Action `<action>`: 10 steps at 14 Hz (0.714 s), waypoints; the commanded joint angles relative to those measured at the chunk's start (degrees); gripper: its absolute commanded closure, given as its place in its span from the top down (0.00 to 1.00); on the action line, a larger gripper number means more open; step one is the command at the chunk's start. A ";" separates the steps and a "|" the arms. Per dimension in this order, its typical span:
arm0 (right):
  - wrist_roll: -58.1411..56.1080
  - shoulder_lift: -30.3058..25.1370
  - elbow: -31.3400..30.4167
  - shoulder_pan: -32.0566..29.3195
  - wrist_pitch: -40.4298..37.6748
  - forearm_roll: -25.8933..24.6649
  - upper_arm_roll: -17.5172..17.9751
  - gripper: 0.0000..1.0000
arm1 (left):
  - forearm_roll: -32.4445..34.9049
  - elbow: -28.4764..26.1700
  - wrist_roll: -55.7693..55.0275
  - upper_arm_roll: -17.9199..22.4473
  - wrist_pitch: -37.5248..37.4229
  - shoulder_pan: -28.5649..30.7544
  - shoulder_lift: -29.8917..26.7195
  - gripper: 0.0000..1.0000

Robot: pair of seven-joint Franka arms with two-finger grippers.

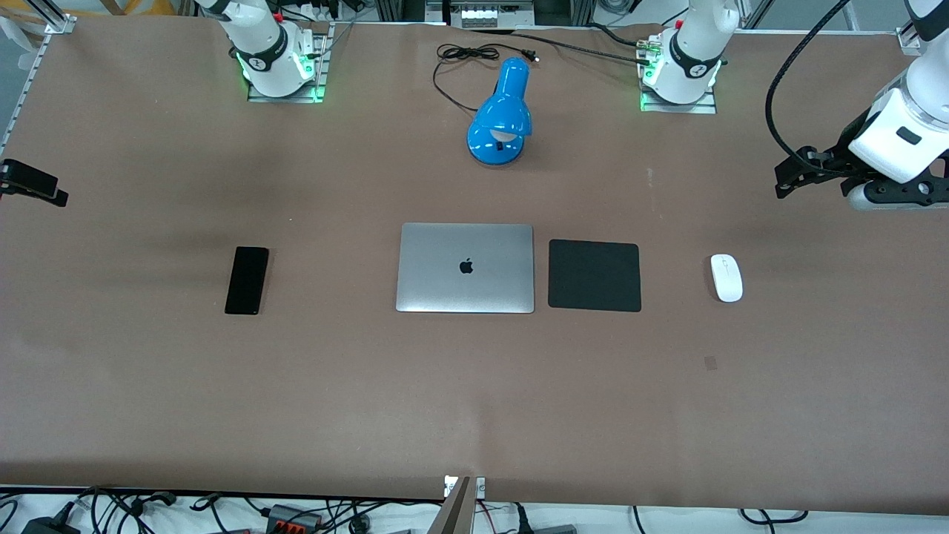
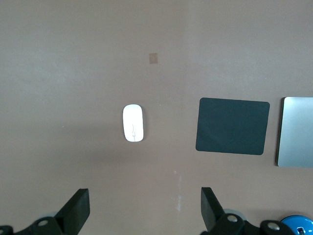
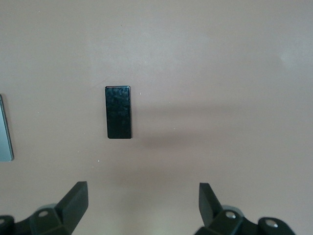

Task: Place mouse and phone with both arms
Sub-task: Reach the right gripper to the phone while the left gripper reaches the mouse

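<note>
The white mouse (image 1: 726, 277) lies on the brown table toward the left arm's end, beside the black mouse pad; it also shows in the left wrist view (image 2: 133, 123). The black phone (image 1: 247, 280) lies flat toward the right arm's end, and shows in the right wrist view (image 3: 119, 112). My left gripper (image 1: 784, 182) hangs open and empty over bare table beside the mouse (image 2: 145, 208). My right gripper (image 1: 44, 189) is only partly in the front view, at the table's edge, open and empty over bare table beside the phone (image 3: 143, 203).
A closed silver laptop (image 1: 465, 268) lies at the table's middle, with a square black mouse pad (image 1: 594, 275) between it and the mouse. A blue desk lamp (image 1: 502, 111) with its black cord stands between the arm bases.
</note>
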 commanded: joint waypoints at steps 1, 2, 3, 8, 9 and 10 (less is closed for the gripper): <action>-0.65 3.64 0.70 0.00 1.53 -0.42 0.21 1.00 | -1.10 0.80 0.62 0.59 -1.83 -0.47 0.90 1.00; -0.65 5.58 0.70 0.26 3.11 -0.42 0.30 1.00 | -1.10 0.97 0.62 0.68 -4.10 -0.21 2.04 1.00; -0.65 6.99 0.61 0.79 4.87 -0.42 0.30 1.00 | -1.36 1.32 0.79 0.68 -6.82 -0.12 2.48 1.00; 0.32 19.55 -0.18 3.95 9.71 3.71 0.30 1.00 | -1.28 7.19 0.61 1.38 -9.48 0.32 10.82 1.00; 0.67 21.92 -1.05 5.18 11.89 3.80 0.30 1.00 | -0.67 8.43 0.62 1.47 -9.57 0.58 12.40 1.00; 3.11 22.47 -4.28 5.97 15.92 3.97 0.38 1.00 | -0.58 8.45 0.96 1.47 -9.57 1.54 13.99 1.00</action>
